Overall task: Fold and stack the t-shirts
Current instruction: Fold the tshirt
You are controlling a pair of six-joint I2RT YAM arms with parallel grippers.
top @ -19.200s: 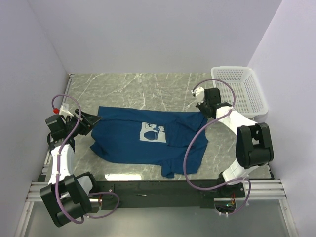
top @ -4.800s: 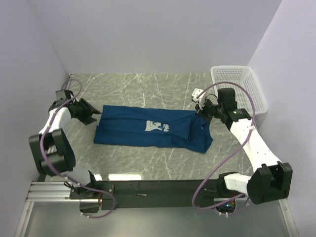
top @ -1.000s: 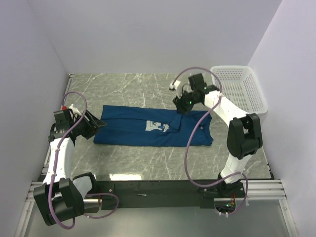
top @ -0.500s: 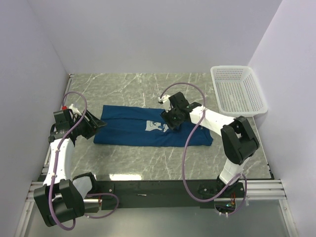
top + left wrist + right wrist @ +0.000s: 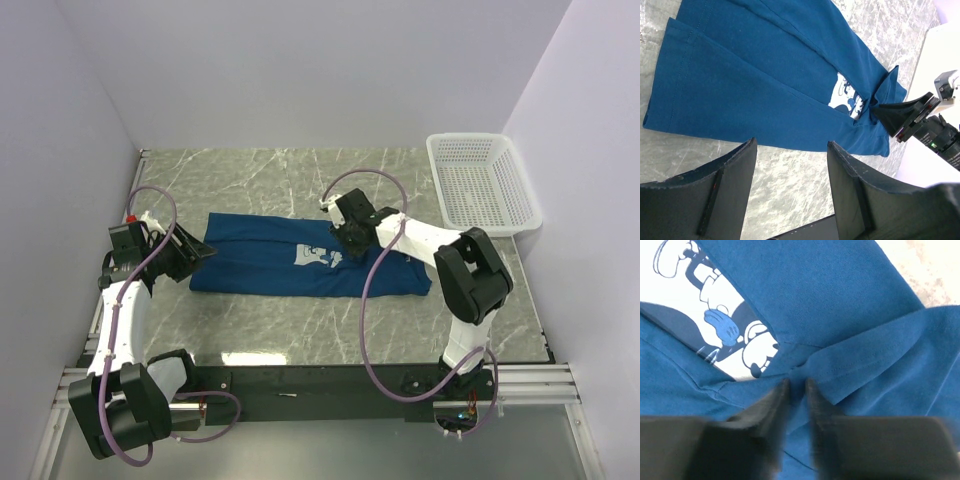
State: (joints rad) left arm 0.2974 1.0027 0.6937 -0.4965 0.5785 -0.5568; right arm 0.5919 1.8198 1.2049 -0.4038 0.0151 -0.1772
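Cloth of the dark blue t-shirt is pinched mid-frame by the narrowed right gripper, while the left gripper stands wide at centre left.

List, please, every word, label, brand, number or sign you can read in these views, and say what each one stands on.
None: no readable text in any view.
The dark blue t-shirt bears only a white-and-blue cartoon print, a picture with no letters that I can make out.
The white mesh basket shows no label.
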